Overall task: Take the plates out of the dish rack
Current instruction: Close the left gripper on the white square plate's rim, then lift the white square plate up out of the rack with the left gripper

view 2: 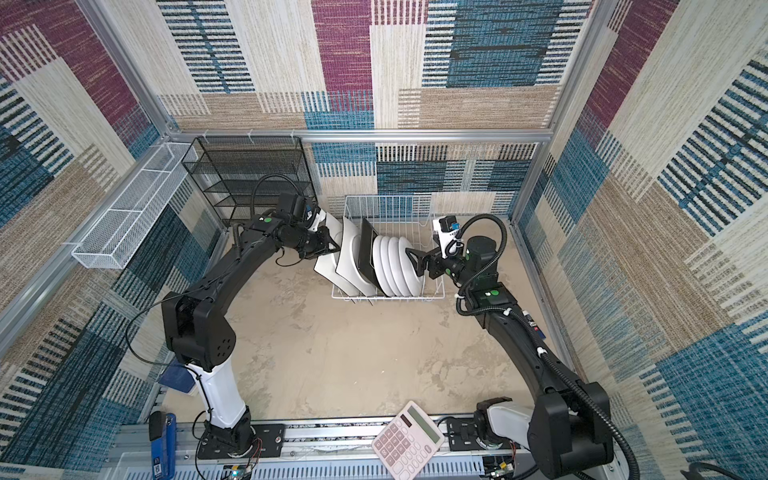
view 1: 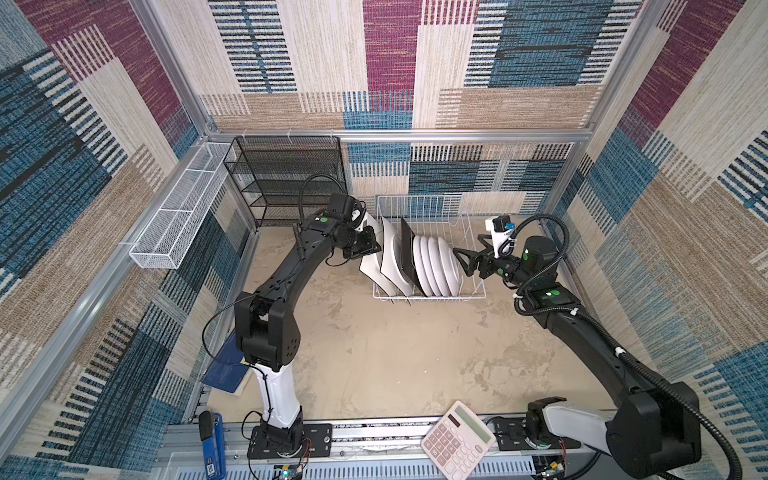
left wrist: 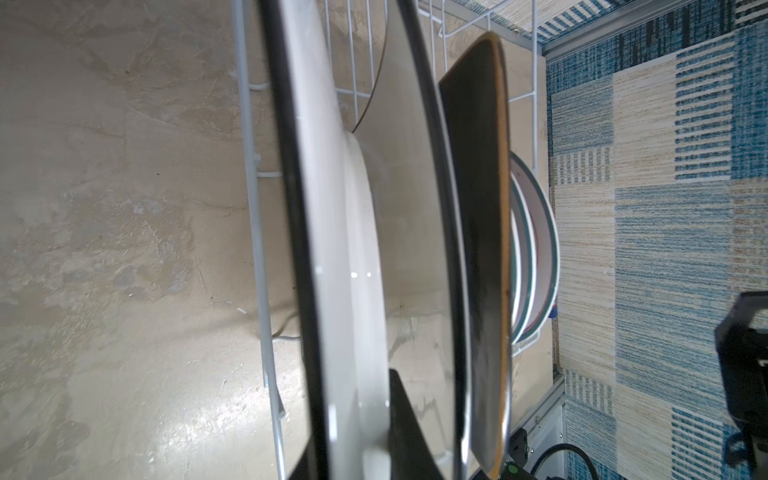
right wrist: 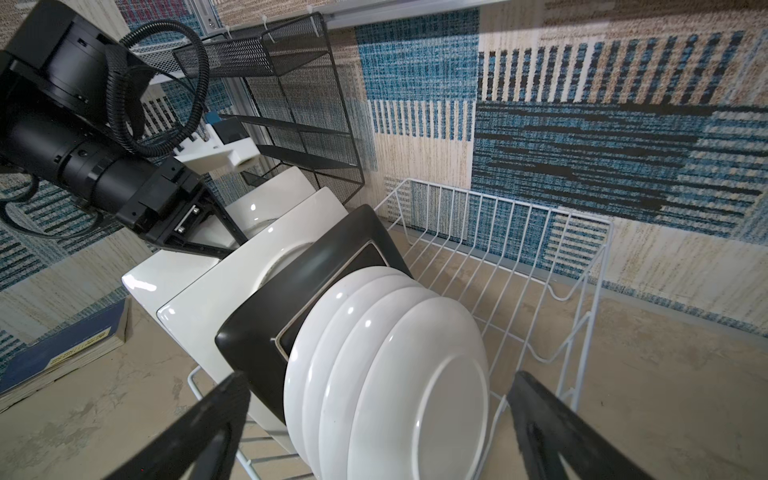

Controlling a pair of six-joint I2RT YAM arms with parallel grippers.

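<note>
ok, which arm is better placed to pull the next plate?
Left: the left gripper is shut on the outermost large white plate; the right gripper hangs open by the round white plates, gripping nothing.

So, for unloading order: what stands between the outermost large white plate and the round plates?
The second large white plate and the black square plate, in both top views.

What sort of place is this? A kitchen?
Probably a robot test booth, not a real kitchen: carpet-covered walls on an aluminium frame, a left arm and right arm bolted to a front rail, and a dish rack of plates on a table.
</note>
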